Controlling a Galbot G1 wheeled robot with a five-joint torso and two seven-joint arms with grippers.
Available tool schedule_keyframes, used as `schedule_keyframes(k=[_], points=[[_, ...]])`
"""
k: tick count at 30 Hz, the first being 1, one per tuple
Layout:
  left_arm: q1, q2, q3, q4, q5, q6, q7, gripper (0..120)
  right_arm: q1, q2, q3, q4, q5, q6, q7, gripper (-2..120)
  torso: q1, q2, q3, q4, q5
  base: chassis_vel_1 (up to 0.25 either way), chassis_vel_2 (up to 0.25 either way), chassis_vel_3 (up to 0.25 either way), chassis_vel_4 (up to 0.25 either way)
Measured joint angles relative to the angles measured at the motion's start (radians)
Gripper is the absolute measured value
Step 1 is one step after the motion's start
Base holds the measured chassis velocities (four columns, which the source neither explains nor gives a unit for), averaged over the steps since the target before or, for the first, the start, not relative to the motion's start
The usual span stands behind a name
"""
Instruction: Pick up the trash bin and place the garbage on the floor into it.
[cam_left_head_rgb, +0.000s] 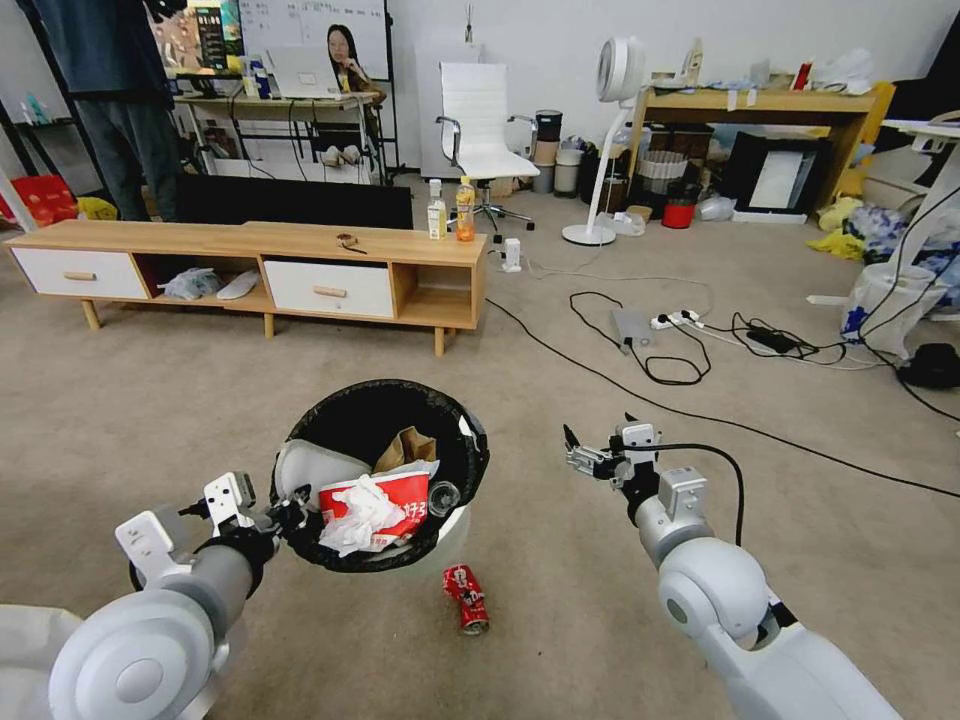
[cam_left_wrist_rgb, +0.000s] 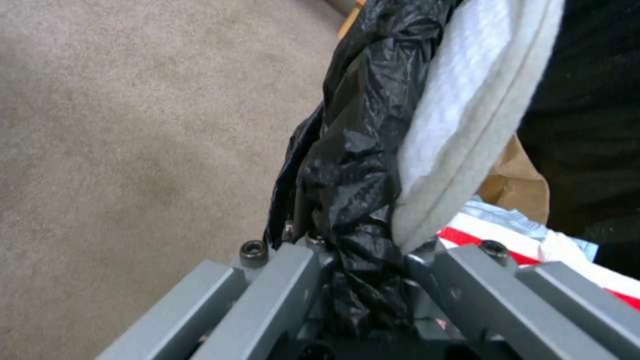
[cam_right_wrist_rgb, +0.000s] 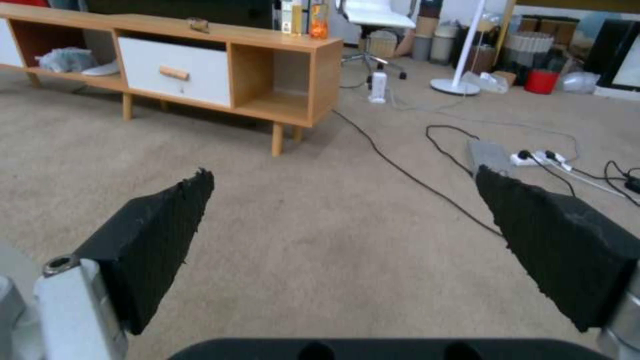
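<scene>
Left tool (cam_left_head_rgb: 290, 518): clamped on the bag-lined rim of the trash bin (cam_left_head_rgb: 455, 440), holding it above the floor (cam_left_head_rgb: 300, 400).
Bin contents: noodle cup (cam_left_head_rgb: 400, 497), tissues (cam_left_head_rgb: 362, 515), brown paper scrap (cam_left_head_rgb: 408, 447).
Right tool (cam_left_head_rgb: 580, 458): spread wide, empty, over carpet.
Red soda can (cam_left_head_rgb: 466, 598): crushed, lying on the floor just beside the bin.

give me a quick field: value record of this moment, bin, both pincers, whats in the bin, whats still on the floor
trash bin: lifted off the floor, held at its left rim
left pincer: shut on the trash bin's bag-lined rim
right pincer: open, empty, hovering over the floor to the bin's right
in bin: noodle cup, white tissues, brown paper scrap
still on floor: crushed red can, just in front of the bin
</scene>
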Motion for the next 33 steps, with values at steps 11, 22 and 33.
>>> schedule_keyframes(k=[11, 22, 33], points=[[-0.006, 0.000, 0.005, 0.006, 0.001, 0.000, 0.000, 4, -0.036, -0.011, -0.067, 0.071, 0.271, -0.196, 0.021, 100, 0.000, 0.000, 0.000, 0.0001, -0.0001, 0.005, -0.004, -0.004, 0.003], [-0.001, 0.003, -0.005, -0.002, 0.000, 0.000, -0.001, 4, -0.014, 0.054, -0.243, -0.077, 0.280, -0.192, -0.018, 100, 0.000, 0.000, 0.000, 0.0002, 0.0000, 0.000, 0.000, 0.000, 0.000], [0.000, -0.003, -0.001, -0.004, 0.000, 0.000, -0.001, 4, 0.020, 0.086, -0.316, -0.232, 0.255, -0.142, -0.062, 100, 0.000, 0.000, 0.000, 0.0000, -0.0001, 0.000, 0.000, 0.000, 0.000]])
